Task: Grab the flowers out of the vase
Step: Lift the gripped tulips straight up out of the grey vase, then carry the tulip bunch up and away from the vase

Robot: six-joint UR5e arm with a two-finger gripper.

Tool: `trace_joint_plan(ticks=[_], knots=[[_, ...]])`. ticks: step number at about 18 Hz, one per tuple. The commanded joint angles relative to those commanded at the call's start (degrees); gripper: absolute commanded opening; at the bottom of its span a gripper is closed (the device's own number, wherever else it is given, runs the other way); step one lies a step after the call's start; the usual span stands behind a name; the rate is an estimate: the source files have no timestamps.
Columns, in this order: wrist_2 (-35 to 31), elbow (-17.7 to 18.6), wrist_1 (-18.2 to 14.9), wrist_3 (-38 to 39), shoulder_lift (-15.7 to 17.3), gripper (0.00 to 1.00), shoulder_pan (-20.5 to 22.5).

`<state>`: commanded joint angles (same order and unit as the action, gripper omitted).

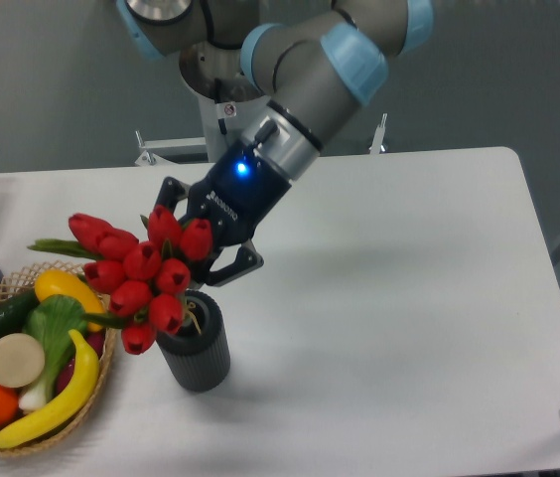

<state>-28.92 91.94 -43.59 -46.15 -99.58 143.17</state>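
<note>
Gripper (204, 253) clamps flowers (141, 278) above vase (195, 348) rim; basket (81, 397) crowds left.

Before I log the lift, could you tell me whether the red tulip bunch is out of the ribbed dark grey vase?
Cannot tell: the red tulip bunch overlaps the ribbed dark grey vase mouth, hiding the stems.

My arm: descends from upper centre, angled down-left, blue-capped joints, wrist light lit blue. My gripper (204, 260): poised just above the vase (195, 350) mouth, dark fingers (232, 269) closed around the flowers (137, 279).
</note>
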Motion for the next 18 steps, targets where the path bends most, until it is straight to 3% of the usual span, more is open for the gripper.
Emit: trace_joint_plan(ticks=[7,12,18], knots=[[-0.18,-5.10,0.00,9.24,0.53,0.43,1.48],[-0.35,-5.63,0.00,5.30,0.79,0.43,7.81],[0.17,-4.84,0.00,-1.74,-0.17,0.43,12.47]])
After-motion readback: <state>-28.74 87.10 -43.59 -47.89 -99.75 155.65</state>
